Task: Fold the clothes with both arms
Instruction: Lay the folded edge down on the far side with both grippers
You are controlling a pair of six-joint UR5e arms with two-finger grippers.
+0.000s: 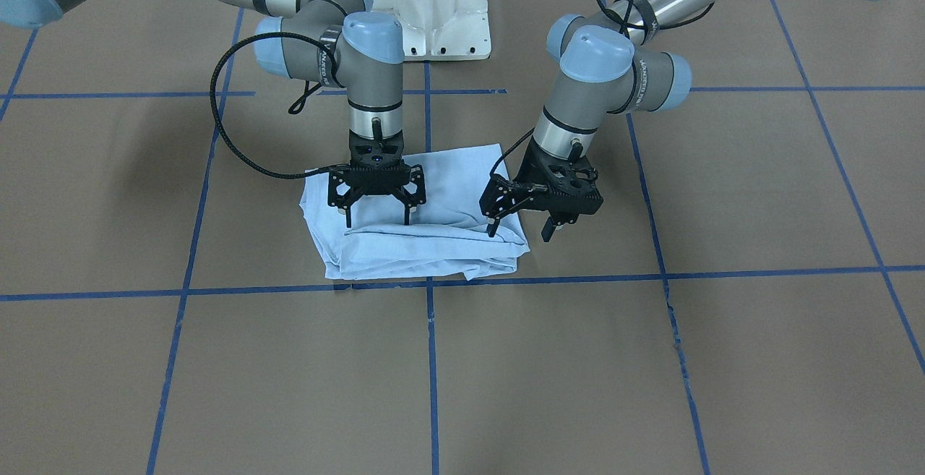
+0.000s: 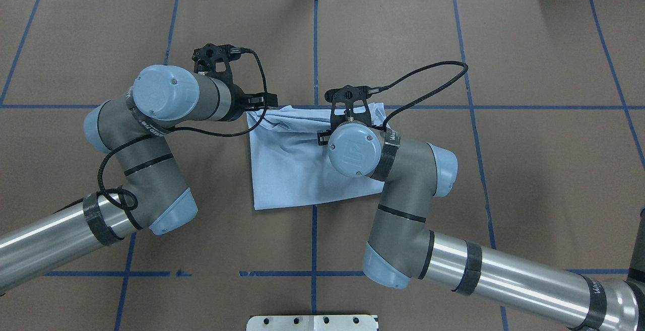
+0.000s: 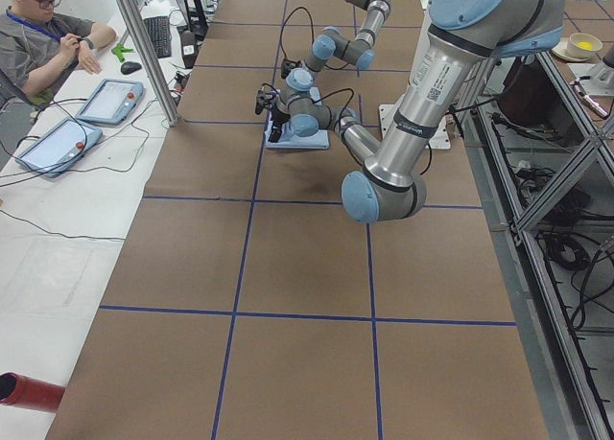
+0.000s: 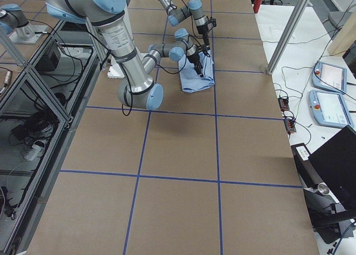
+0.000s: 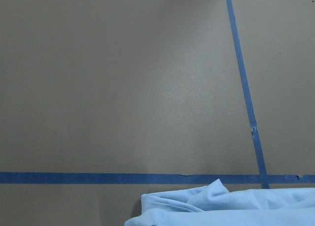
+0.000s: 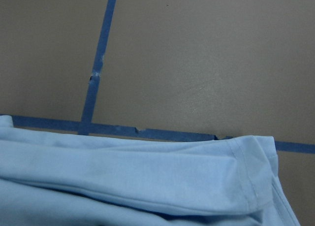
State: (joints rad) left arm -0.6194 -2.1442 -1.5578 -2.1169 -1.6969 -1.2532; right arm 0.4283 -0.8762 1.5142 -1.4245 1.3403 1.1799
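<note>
Light blue T-shirt (image 1: 433, 247) lies folded into a rough rectangle on the brown worktop (image 1: 723, 359), mid-table, a short way out from the white pedestal (image 1: 431, 5). Its far edge (from the robot) sits just beside a blue tape line (image 1: 578, 274), and the overhead view shows the cloth crossing the centre tape line. There is a thick bunched fold along that far edge. No print or collar is showing.

Right claw (image 1: 378, 223) points down at a tilt over the shirt with its fingers spread apart and nothing between them. The tips are at the ridge of the fold (contact can't be confirmed).

Left claw (image 1: 519, 232) is tilted at the shirt's corner on the robot's left, also spread apart and holding nothing. One fingertip is at the cloth edge, and the other is off the cloth over bare worktop.

Left wrist view shows mostly worktop and a tape cross, with a crumpled shirt corner (image 5: 216, 206) at the bottom. Right wrist view shows a folded edge with a stitched hem (image 6: 246, 177) just this side of the tape.

A seated person (image 3: 43, 37) is at the side desk with two tablets.
</note>
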